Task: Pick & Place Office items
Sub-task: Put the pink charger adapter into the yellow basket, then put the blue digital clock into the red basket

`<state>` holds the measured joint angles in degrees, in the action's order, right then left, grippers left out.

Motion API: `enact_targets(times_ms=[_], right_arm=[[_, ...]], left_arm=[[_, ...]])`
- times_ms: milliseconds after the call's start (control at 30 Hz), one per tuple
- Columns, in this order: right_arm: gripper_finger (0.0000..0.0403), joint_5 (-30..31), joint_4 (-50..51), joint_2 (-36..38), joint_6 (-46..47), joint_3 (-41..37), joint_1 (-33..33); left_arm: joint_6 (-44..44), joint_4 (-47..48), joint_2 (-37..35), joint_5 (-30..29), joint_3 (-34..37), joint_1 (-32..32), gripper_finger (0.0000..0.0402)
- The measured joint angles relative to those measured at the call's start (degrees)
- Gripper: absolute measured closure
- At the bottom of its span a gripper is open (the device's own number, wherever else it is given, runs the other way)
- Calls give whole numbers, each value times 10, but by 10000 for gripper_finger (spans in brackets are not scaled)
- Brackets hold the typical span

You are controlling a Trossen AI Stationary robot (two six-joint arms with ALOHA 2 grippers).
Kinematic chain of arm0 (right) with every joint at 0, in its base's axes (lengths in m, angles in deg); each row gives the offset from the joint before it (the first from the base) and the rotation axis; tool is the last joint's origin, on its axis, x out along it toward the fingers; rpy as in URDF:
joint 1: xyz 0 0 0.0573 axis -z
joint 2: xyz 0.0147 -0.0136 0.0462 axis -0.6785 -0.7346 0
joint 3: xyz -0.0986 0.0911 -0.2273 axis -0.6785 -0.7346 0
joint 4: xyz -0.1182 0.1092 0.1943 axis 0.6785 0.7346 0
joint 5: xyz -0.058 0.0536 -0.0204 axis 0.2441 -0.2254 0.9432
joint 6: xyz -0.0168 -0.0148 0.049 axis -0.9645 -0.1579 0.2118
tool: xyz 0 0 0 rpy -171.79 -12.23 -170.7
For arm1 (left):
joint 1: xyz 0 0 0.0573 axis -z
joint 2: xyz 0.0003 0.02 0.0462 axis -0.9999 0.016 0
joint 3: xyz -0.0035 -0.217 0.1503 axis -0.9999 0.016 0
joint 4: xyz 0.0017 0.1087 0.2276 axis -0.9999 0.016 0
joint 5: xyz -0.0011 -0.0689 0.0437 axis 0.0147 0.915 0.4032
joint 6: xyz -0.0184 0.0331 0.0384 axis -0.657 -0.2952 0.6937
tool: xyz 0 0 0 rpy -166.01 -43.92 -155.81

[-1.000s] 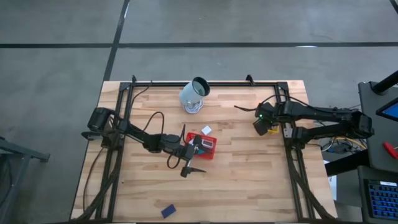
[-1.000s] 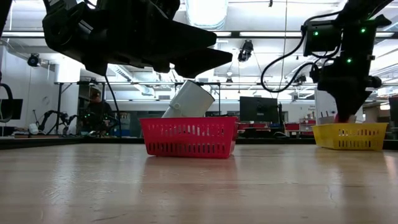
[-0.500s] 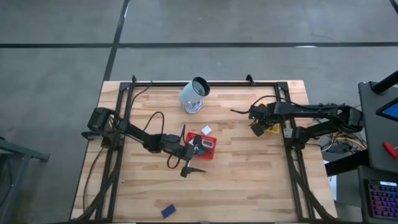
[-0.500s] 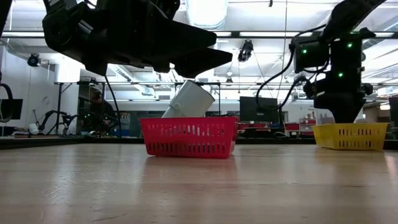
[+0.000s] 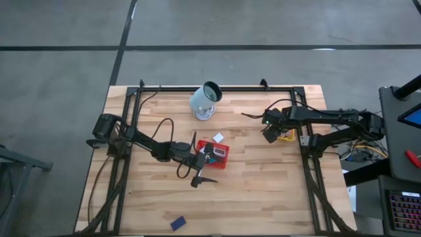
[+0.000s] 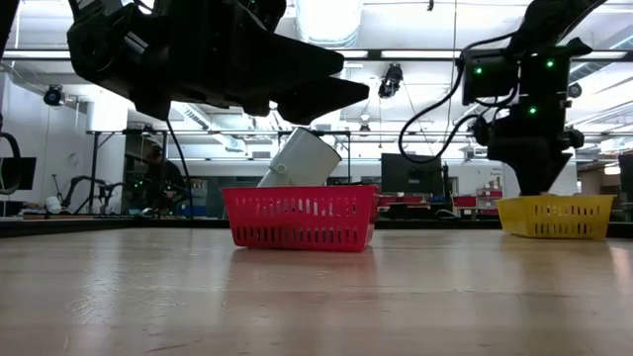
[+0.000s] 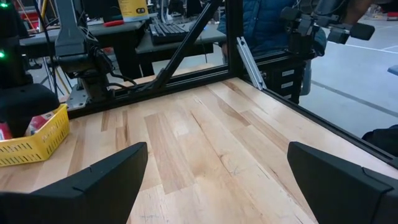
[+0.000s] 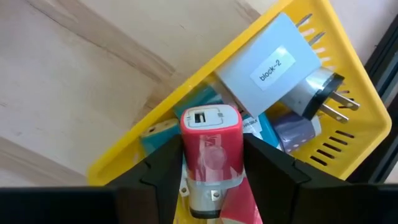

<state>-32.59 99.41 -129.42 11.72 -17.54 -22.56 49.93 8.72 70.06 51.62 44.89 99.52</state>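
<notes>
Overhead, high view: left gripper (image 5: 199,170) spread wide beside the red tray (image 5: 214,153); a dark blue item (image 5: 177,223) lies well apart.
Right wrist view: right gripper (image 8: 211,165) flanks a pink-red charger (image 8: 210,144) over the yellow tray (image 8: 348,143); grip unclear.

The right gripper (image 8: 211,165) hangs over the yellow mesh tray (image 8: 348,146), its two dark fingers (image 8: 163,165) flanking a pink-red charger block (image 8: 210,144) that shows a USB port on its white end face. In the tray lie a grey-white plug adapter labelled "block-2" (image 8: 270,68) with metal prongs, plus teal pieces (image 8: 158,134). Whether the fingers touch the block cannot be told.
</notes>
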Motion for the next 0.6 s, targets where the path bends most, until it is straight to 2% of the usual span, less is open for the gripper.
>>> enact_targets(times_ms=[267,600], right_arm=[[250,1,4,0,-6,0,0],[199,-1,3,0,-6,0,0]], left_arm=[[0,0,0,0,0,0,7],[0,0,0,0,0,0,7]])
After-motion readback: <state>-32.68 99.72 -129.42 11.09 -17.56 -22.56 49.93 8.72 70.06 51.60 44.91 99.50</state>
